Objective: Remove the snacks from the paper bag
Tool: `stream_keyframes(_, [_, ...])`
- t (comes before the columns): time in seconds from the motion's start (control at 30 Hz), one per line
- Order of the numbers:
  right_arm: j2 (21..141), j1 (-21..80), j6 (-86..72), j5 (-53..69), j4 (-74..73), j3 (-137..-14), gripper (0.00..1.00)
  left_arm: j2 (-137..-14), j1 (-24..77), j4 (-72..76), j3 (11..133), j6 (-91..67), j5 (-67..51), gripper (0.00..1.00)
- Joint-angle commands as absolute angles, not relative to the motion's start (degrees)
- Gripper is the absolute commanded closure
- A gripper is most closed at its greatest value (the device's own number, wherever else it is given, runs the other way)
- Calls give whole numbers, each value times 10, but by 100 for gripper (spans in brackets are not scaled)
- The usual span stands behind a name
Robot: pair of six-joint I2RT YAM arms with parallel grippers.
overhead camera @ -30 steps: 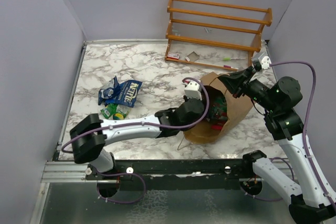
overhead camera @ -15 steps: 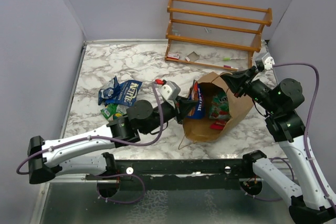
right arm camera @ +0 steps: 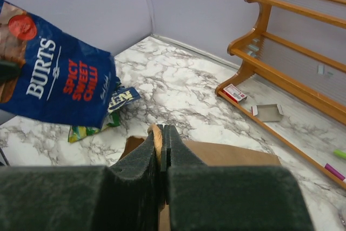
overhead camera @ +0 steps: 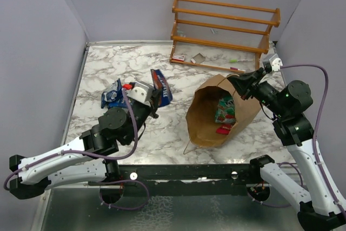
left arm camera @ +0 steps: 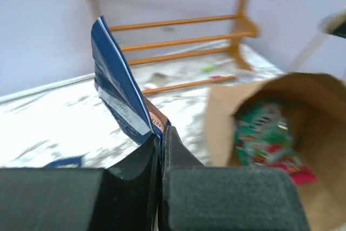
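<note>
The paper bag point(overhead camera: 208, 125) lies on its side at centre right, its mouth facing left. My right gripper point(overhead camera: 233, 81) is shut on the bag's upper handle and holds the mouth wide. A teal-red snack point(overhead camera: 224, 109) and a small red-white one point(overhead camera: 223, 129) lie inside. My left gripper point(overhead camera: 155, 100) is left of the bag, outside it, shut on a dark blue snack point(overhead camera: 162, 85) with white lettering point(right arm camera: 54, 79). That packet stands upright above the fingers in the left wrist view point(left arm camera: 121, 96). Another blue packet point(overhead camera: 112, 94) and a green-yellow one point(right arm camera: 86, 131) lie on the table.
An orange wooden rack point(overhead camera: 224, 31) stands at the back right, with small red-white and grey scraps point(right arm camera: 254, 104) under it. The marble table point(overhead camera: 135, 66) is walled by grey panels. The left arm stretches across the front left.
My left gripper came out of the bag with the dark blue packet and carried it left. The right gripper and the bag stayed put.
</note>
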State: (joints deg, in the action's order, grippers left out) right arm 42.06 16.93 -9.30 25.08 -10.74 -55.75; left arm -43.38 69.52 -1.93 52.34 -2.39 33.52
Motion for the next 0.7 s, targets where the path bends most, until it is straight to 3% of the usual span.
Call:
stream_keyframes(0.0, [423, 171, -98, 247, -97, -556, 98, -429, 688, 47, 492, 42, 617, 100])
stream_keyframes(0.23, [420, 171, -94, 247, -101, -560, 98, -453, 551, 111, 469, 62, 567, 100])
stream_keyframes(0.67, [412, 171, -94, 246, -102, -557, 98, -681, 194, -50, 652, -221, 313, 100])
